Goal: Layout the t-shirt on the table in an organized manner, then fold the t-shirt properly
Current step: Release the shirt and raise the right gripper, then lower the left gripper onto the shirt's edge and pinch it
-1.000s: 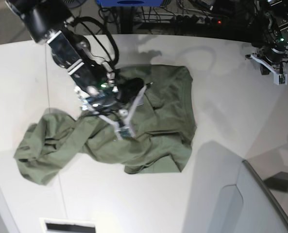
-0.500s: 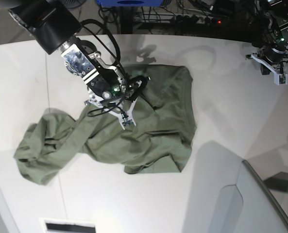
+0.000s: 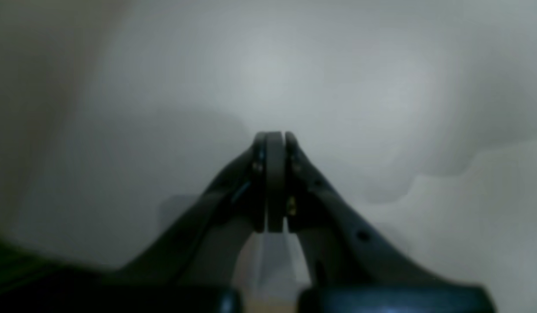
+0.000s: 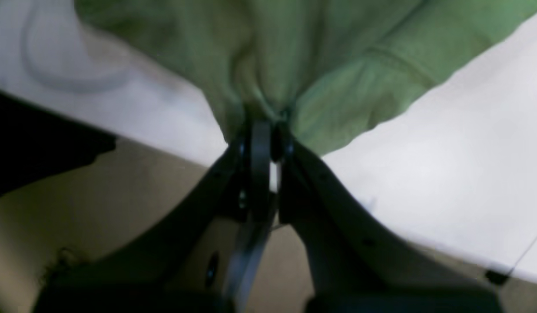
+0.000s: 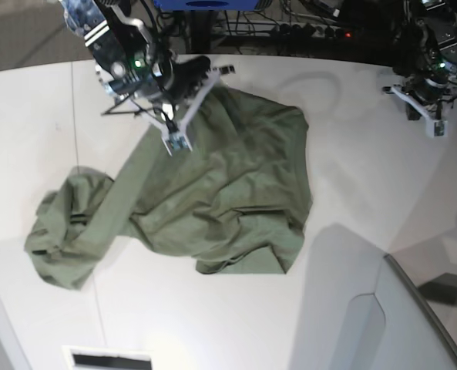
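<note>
T-shirt (image 5: 213, 193) pinched, upper left.
Right end effector (image 4: 264, 126) clamps its fabric above worktop (image 5: 351, 177); left end effector (image 3: 272, 139) stays together.

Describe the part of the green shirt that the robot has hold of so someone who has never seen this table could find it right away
Start at the big white table and find the crumpled olive t-shirt spread across its middle. Follow the cloth to its far edge, where the right gripper is shut on a bunched fold. That fold is the only part pulled up into a taut ridge; the rest lies slack and rumpled.
</note>
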